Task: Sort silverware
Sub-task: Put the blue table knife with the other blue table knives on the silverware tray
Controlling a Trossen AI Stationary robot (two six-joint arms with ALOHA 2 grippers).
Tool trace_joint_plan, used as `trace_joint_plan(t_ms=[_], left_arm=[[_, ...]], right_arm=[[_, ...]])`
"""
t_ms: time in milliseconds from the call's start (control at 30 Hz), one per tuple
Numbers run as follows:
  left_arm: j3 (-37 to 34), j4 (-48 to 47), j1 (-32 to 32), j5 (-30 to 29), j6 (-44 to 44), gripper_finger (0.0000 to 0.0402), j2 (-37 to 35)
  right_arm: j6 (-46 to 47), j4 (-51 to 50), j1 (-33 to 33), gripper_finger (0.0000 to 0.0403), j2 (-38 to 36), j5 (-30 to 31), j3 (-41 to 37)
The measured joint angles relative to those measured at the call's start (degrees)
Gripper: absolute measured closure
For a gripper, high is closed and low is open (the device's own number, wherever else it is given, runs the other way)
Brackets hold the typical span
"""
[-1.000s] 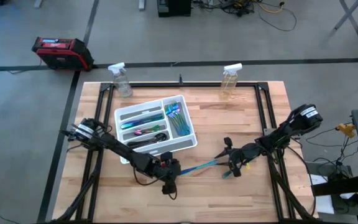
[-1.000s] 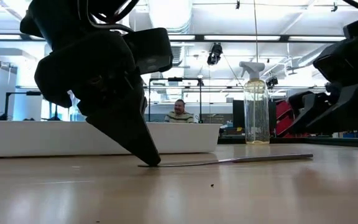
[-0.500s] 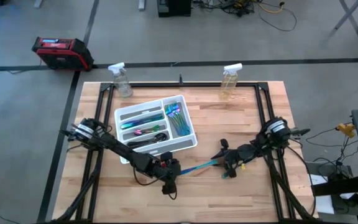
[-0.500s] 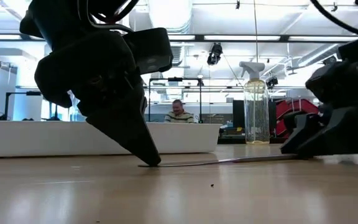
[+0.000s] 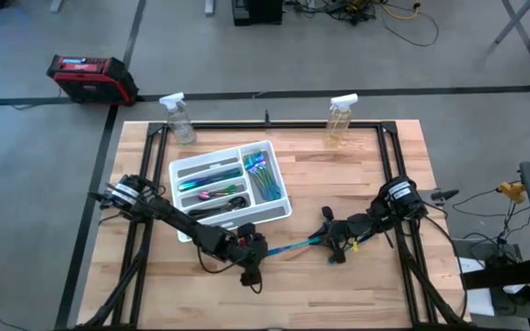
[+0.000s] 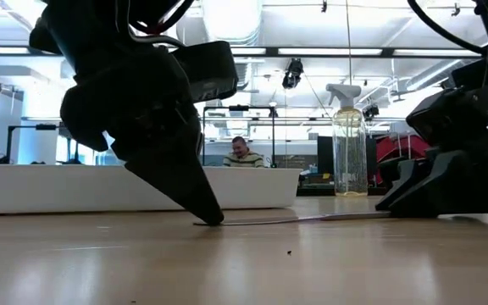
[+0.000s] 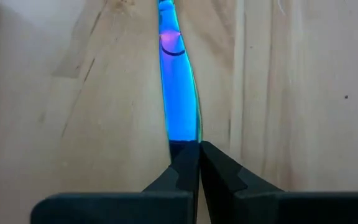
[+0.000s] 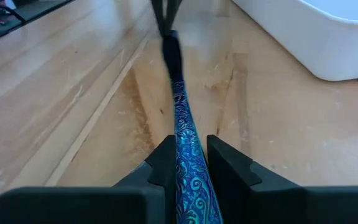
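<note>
Gripping knife [image 5: 294,245] ends: L gripper [image 5: 263,252], R gripper [image 5: 325,241]

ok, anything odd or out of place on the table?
One slim iridescent blue utensil lies flat on the wooden table, outside the white divided tray. Both pincers grip it at opposite ends: left pincer shut on one tip, right pincer at the patterned handle.

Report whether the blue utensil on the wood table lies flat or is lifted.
Flat on the table. The low view shows the blue patterned utensil lying along the wood, left gripper at one end, right gripper straddling the other.
</note>
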Motion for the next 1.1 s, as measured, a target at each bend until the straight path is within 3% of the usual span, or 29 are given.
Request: trace_joint_plan(t_ms=[167, 333, 500, 667, 900, 1100], left_arm=[[-0.2, 3.5, -0.2, -4.4, 4.6, 0.0402, -0.7], [-0.2, 18.0, 0.3, -13.4, 19.7, 0.0402, -0.7], [0.3, 29.2, 1.8, -14.9, 34.3, 0.0401, 1.3], [3.7, 28.4, 3.9, -14.4, 37.6, 0.0386, 4.5], [13.5, 15.3, 4.7, -14.9, 41.0, 0.0349, 10.6], [18.3, 11.5, 4.8, -16.7, 41.0, 0.0301, 12.9]], right_arm=[[0.5, 0.0, -0.1, 0.0350, 0.0, -0.5, 0.0], [2.6, 0.0, -0.2, 0.0350, -0.1, 0.0, 0.3], [7.1, 0.1, -0.2, 0.0351, -0.5, 1.5, 0.6], [9.2, 0.1, -0.2, 0.0351, -0.5, 2.3, 1.0], [11.9, 0.1, -0.2, 0.0349, -0.8, 2.4, 1.2], [13.0, 0.1, -0.2, 0.0353, -1.3, 2.4, 1.3]])
